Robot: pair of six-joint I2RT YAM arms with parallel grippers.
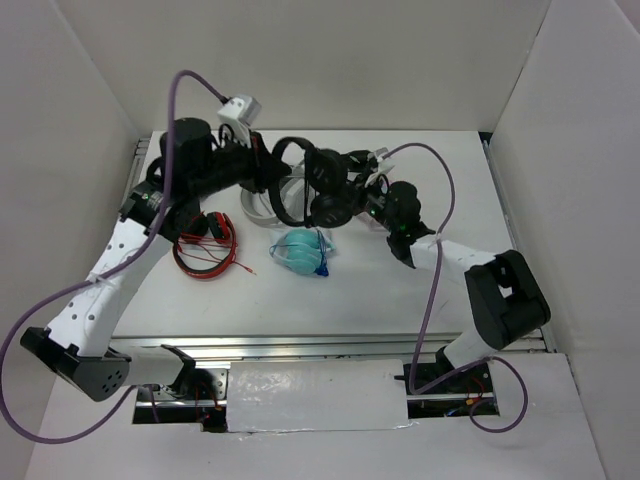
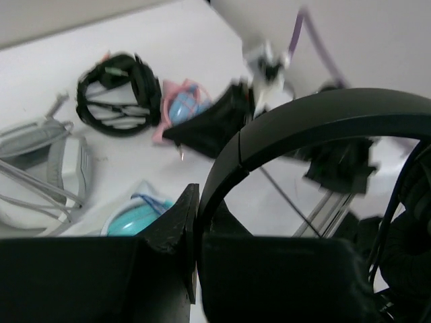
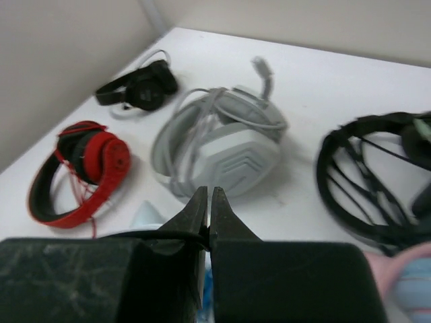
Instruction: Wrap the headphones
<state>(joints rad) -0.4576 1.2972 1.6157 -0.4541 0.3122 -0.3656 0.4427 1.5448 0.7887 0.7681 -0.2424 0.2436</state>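
- My left jaws (image 1: 268, 165) (image 2: 195, 215) are clenched on the thin band of the headphones (image 1: 328, 210) (image 2: 303, 121). The band is held off the bench (image 1: 470, 190) over its back-centre, with the earcups on the side toward my right arm.
- My right jaws (image 1: 370, 195) (image 3: 207, 202) are pressed together tip to tip, just beside those earcups. I cannot tell whether any cable is pinched between them.
- It is crowded below. The white headphones (image 1: 262, 205) (image 2: 40, 168) (image 3: 222, 145) lie just beside the held pair, and the teal item (image 1: 300, 252) (image 2: 135, 219) is nearer me.
- The red headphones (image 1: 205, 248) (image 3: 77, 171) lie by my left forearm.
- A black cable-wound ring (image 2: 118, 94) (image 3: 370, 175) touches a pink item (image 2: 178, 108). Another black pair (image 3: 138, 87) sits close to the back-left corner.
- Walls close off the left, back and right edges.
- My freest room is the bare bench toward the right wall (image 1: 580, 150), plus the strip along the near edge.
- No lettering is sharp enough for me to read.
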